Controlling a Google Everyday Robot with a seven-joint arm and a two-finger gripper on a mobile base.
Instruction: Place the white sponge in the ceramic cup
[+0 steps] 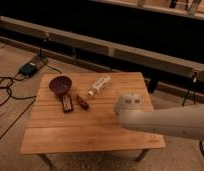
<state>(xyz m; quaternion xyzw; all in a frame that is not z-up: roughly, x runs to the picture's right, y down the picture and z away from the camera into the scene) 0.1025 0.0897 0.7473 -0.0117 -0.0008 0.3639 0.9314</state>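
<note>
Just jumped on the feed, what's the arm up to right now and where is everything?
The robot's arm reaches in from the right over the wooden table, its end near the table's right edge. The pincer itself is hidden behind the arm, so I can't tell what it holds. On the table sit a dark reddish-brown bowl, a white bottle lying on its side, and two small dark items between them. Neither a white sponge nor a ceramic cup is visible.

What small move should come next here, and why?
Probably lift the gripper straight up a little: it hangs over the table's right side, and neither white sponge nor ceramic cup shows, likely hidden under the arm, so placement can't be checked.
</note>
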